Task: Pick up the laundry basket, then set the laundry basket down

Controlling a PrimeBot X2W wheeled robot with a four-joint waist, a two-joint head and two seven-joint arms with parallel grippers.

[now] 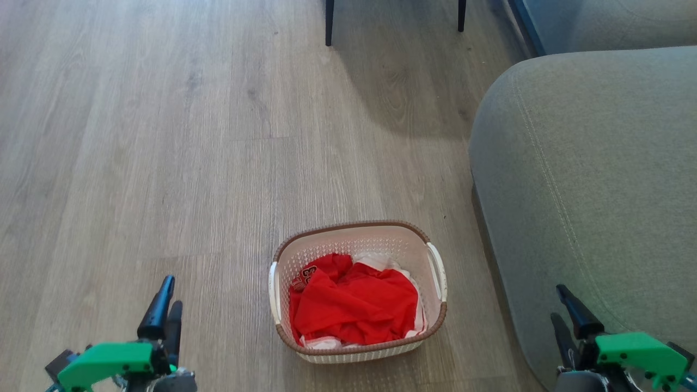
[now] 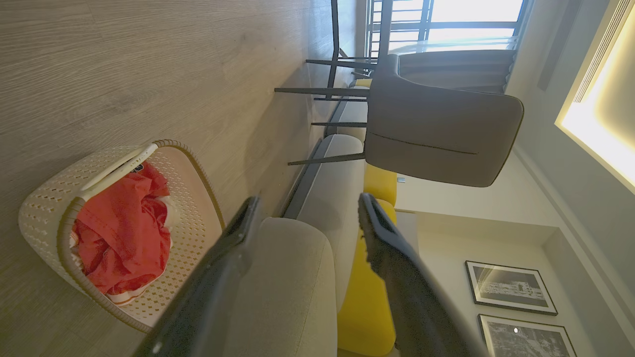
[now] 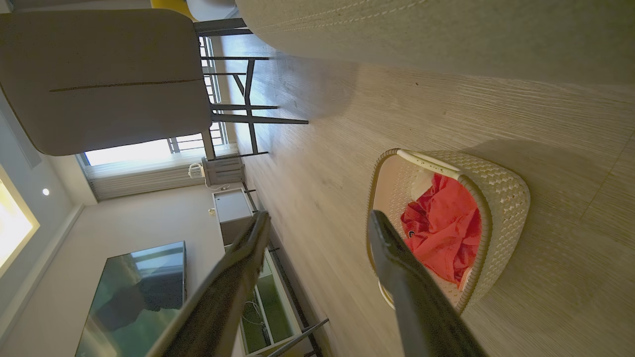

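From the head view we saw the small cream-white perforated plastic laundry basket [image 1: 354, 354] with its brown braided-look rim. It stood upright on the pale wood-plank floor [image 1: 163, 136], near the rounded grey fabric sofa arm [image 1: 588, 179]. It lay between the left gripper [image 1: 172, 294] and the right gripper [image 1: 558, 302], and neither touched it. A crumpled red garment [image 1: 354, 305] filled the basket.

That view gave only two dark legs [image 1: 329, 22] of a chair. The left wrist view showed the whole grey upholstered chair [image 2: 441, 134], a yellow cushion [image 2: 379, 183] on the sofa and black-framed pictures [image 2: 511, 287] on the wall. The right wrist view alone showed a dark flat television screen [image 3: 134, 297].

We counted one basket, two white side handles [image 1: 437, 269], one red garment, two framed pictures and two grippers with two dark fingers each. In both wrist views the fingers stood spread wide apart, so both grippers were open and held nothing.
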